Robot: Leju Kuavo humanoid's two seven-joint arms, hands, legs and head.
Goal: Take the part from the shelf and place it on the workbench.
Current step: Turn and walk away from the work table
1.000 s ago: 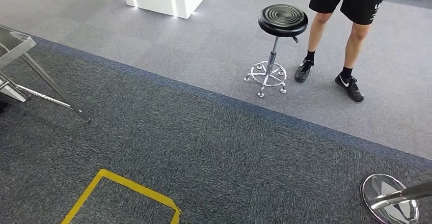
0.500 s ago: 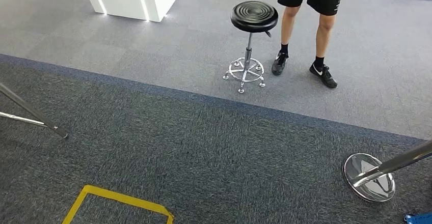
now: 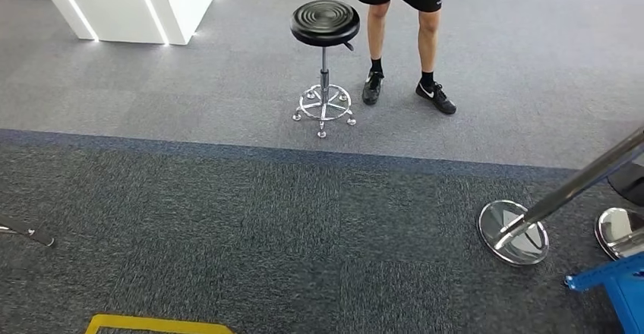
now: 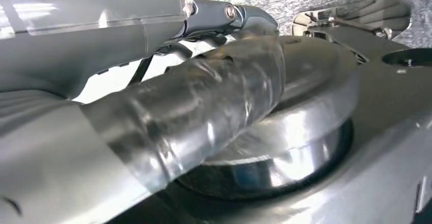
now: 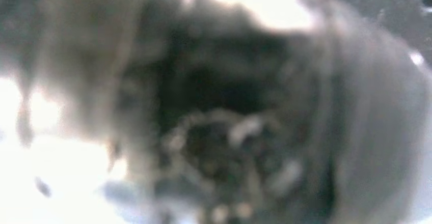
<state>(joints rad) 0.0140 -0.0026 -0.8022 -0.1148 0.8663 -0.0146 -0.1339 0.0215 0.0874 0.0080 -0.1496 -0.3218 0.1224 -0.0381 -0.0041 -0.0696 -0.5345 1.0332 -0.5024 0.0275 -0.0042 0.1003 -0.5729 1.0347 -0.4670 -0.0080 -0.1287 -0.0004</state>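
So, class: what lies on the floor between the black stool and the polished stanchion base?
Head view: bare carpet between stool and base, crossed by a dark blue stripe.

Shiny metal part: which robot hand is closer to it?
Left. The left hand grips the metal part; the right hand is too blurred to place.

Exhibition hall — carpet tiles (image 3: 228, 220), stanchion (image 3: 513, 231), stool (image 3: 325, 24).

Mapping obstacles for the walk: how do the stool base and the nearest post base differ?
The stool base is an open chrome ring on small casters, while the post base is a solid mirrored disc lying flat. The stool base stands on light grey carpet, the post base on the darker carpet. The stool's column rises upright; the post leans. Both are shiny metal.
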